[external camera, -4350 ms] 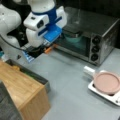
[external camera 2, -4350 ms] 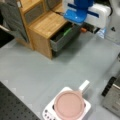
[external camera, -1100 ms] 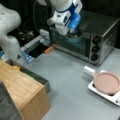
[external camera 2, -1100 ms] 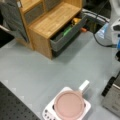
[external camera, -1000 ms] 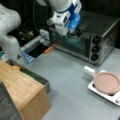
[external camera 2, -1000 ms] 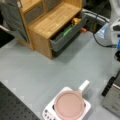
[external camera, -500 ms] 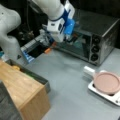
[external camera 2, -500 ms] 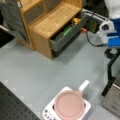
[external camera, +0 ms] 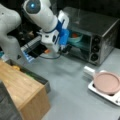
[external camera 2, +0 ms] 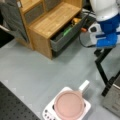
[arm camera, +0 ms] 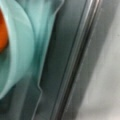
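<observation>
One grey table point(external camera: 75, 97) carries everything you see, and in both front views it runs under the whole scene. Largest on it is your wooden cabinet point(external camera 2: 50, 22), with its grey drawer point(external camera 2: 66, 37) pulled out toward a front view's right and small yellow and green items lying inside. Next comes the toaster oven point(external camera: 95, 35), standing at a front view's upper right with its mouth facing a front view's lower left and its long axis running across the picture from left to right. Your arm point(external camera: 42, 15) leans in from a front view's upper left, and its end effector point(external camera: 65, 50) hangs just in front of the oven's opening, low at the left end of it; the jaws are wide apart, and nothing shows between them. Inside the oven sits a teal bowl point(external camera: 75, 38) with something orange point(arm camera: 2, 32) in it; the wrist view shows the bowl's wall close at the left and the oven's tray rim running steeply beside it. Well apart, at a front view's lower right, a pink pan point(external camera: 107, 82) rests on a white hob point(external camera: 115, 98), its pale handle point(external camera: 88, 70) pointing toward the oven.
</observation>
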